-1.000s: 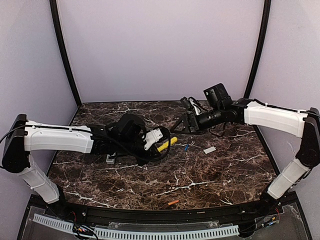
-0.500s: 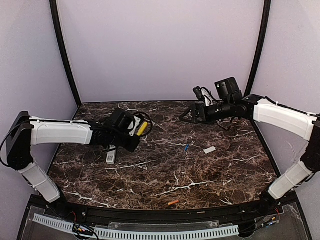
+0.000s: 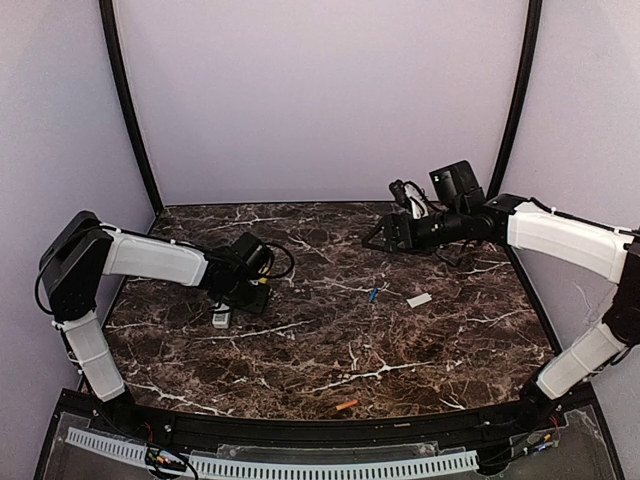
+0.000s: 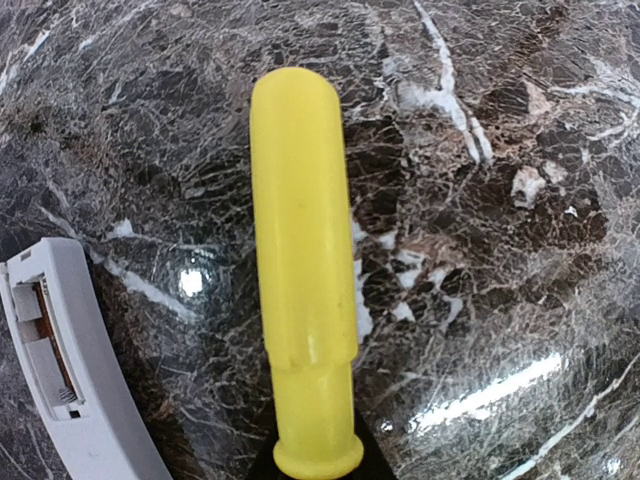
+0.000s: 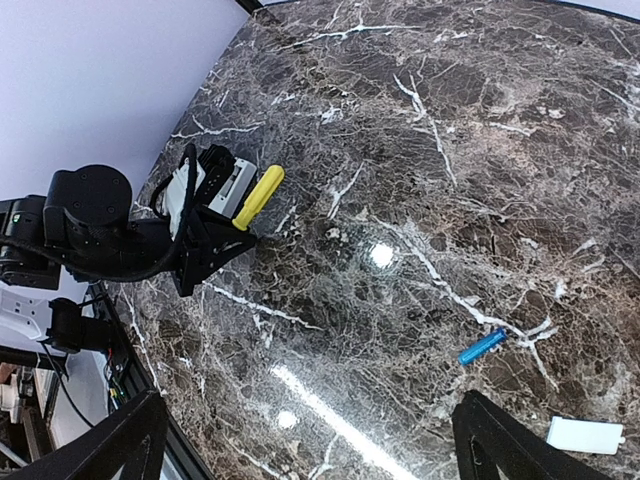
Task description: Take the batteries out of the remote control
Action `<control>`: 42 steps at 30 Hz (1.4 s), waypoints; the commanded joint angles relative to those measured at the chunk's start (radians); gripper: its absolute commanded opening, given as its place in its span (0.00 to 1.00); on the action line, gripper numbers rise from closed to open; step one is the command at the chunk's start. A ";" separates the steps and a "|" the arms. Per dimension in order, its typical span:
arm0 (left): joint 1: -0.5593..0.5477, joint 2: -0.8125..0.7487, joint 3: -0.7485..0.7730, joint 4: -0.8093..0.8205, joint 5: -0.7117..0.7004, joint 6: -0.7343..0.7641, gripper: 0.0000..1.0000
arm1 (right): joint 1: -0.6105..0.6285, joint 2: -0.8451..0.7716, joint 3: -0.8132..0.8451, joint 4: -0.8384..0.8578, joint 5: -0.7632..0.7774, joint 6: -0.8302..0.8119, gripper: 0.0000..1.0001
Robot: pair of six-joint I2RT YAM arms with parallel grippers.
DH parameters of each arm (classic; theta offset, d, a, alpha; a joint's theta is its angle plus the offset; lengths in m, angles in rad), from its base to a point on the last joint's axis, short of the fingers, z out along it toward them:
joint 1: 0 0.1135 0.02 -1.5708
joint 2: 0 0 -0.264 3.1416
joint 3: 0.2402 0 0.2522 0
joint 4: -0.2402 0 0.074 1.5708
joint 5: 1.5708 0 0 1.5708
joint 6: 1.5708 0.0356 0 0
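The white remote control point(image 3: 221, 318) lies at the left of the table; in the left wrist view point(image 4: 55, 350) its battery bay is open and shows no battery. The blue battery point(image 3: 372, 295) lies mid-table and also shows in the right wrist view point(image 5: 482, 346). The orange battery point(image 3: 346, 405) lies near the front edge. My left gripper point(image 3: 256, 288) is low over the table beside the remote, shut on the yellow-handled screwdriver point(image 4: 303, 250); its black tip is hidden. My right gripper point(image 3: 385, 238) is raised at the back right, open and empty point(image 5: 310, 440).
The small flat white cover point(image 3: 419, 299) lies right of the blue battery and also shows in the right wrist view point(image 5: 585, 435). Purple walls with black corner posts point(image 3: 130, 110) close in the table on three sides.
My left arm has pulled back to the left with the screwdriver, from mid-table to beside the remote. My right gripper has drawn back towards the rear right.
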 commanded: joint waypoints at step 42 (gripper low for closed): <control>0.023 -0.176 -0.046 0.054 0.021 -0.027 0.86 | -0.006 -0.083 -0.014 0.028 0.126 -0.079 0.99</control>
